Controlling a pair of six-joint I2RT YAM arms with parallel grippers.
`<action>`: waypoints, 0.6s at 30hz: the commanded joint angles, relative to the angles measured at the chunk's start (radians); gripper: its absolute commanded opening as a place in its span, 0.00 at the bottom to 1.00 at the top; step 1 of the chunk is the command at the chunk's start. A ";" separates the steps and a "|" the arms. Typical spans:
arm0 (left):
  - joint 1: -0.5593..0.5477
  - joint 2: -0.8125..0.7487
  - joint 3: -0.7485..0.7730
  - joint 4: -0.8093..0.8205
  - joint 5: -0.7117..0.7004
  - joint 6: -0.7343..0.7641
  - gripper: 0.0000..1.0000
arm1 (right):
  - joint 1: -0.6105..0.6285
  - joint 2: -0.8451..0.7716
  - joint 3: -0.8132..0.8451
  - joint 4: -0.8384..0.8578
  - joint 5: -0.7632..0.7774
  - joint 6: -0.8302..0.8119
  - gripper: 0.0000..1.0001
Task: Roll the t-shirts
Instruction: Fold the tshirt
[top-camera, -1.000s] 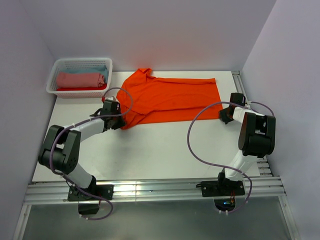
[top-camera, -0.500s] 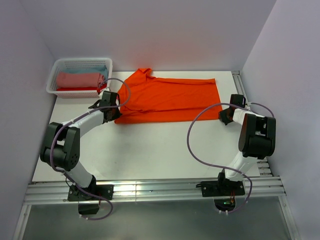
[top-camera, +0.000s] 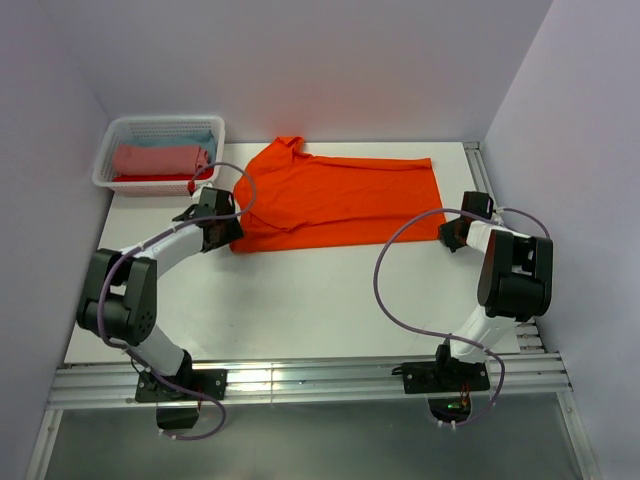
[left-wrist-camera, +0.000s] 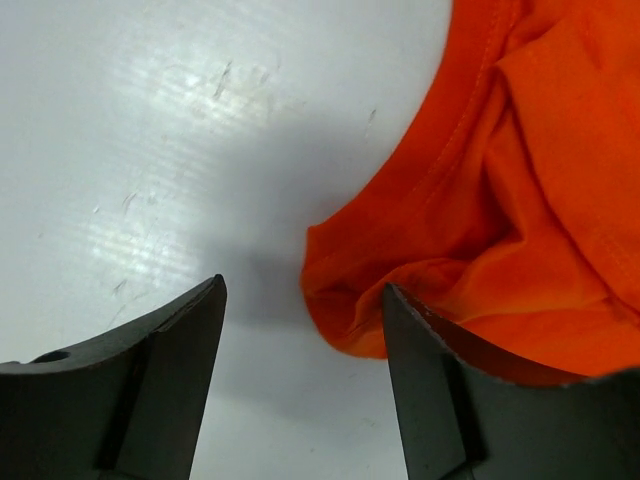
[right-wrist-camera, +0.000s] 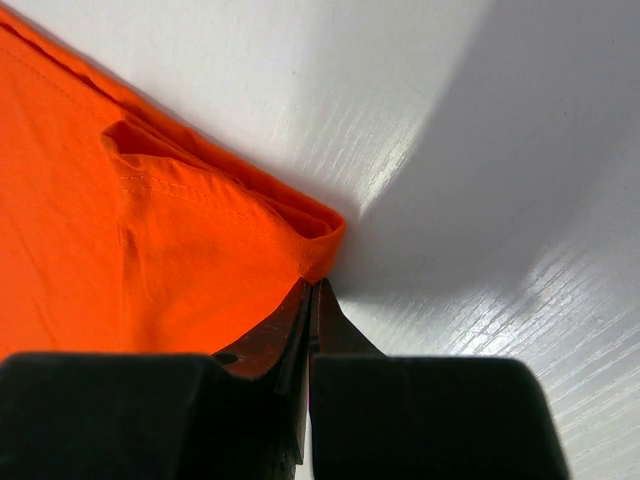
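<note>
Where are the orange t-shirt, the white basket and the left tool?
orange t-shirt (top-camera: 340, 195): top view, middle of its body.
white basket (top-camera: 165, 120): top view, far rim.
left tool (left-wrist-camera: 302, 295): left wrist view, midway between its open fingertips.

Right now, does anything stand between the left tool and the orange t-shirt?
Nothing visible does. The left tool is open, and the bunched corner of the orange t-shirt lies on the white table just ahead of its fingers, with no other object there.

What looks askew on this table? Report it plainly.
The orange t-shirt is not squared: its corner by the open left gripper is bunched into wrinkles, and a flap pokes out past its far edge on the white basket side. Nothing looks spilled or torn.
</note>
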 joint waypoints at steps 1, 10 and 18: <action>0.027 -0.118 -0.046 0.064 0.046 -0.021 0.69 | -0.014 -0.044 -0.025 0.033 -0.002 -0.018 0.00; 0.022 -0.321 -0.264 0.213 0.224 -0.126 0.67 | -0.017 -0.050 -0.036 0.048 -0.007 -0.013 0.00; 0.005 -0.290 -0.345 0.346 0.256 -0.170 0.62 | -0.020 -0.048 -0.039 0.056 -0.017 -0.018 0.00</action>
